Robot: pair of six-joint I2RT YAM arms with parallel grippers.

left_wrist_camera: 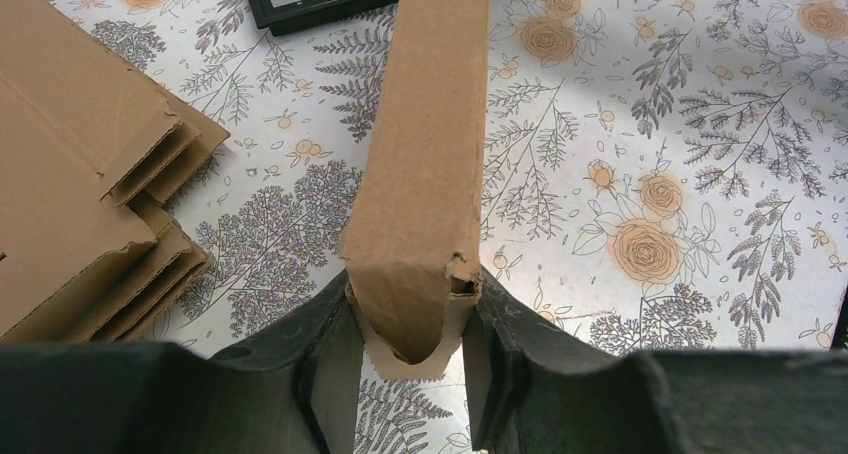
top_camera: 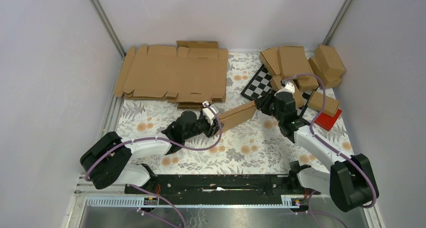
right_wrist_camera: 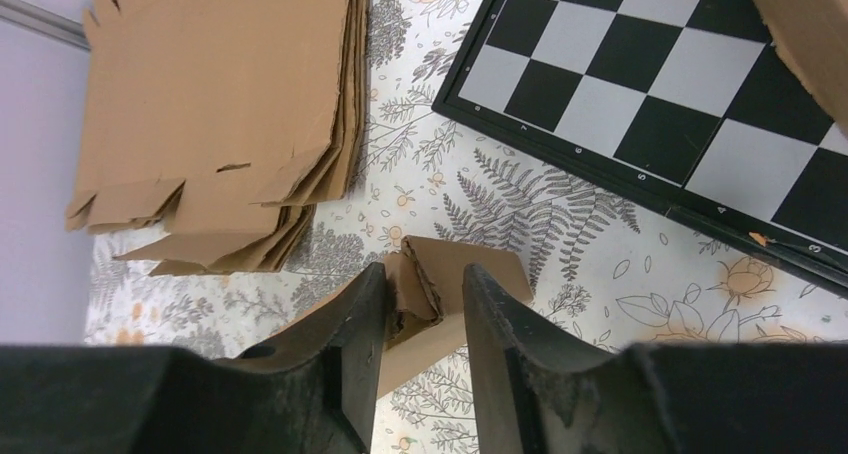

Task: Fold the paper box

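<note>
Left gripper (top_camera: 215, 118) clamps the paper box (top_camera: 238, 116) at its 8 o'clock end. The box lies mid-scene, its long axis running toward 2 o'clock. There the right gripper (right_wrist_camera: 425, 294) straddles the end flap (right_wrist_camera: 412, 284); whether it pinches, I cannot tell.

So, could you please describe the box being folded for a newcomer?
Start at the middle of the flowered table. There the paper box is the slim brown carton slanting from the left hand to the right hand, unlike the flat stack and folded boxes behind.
</note>
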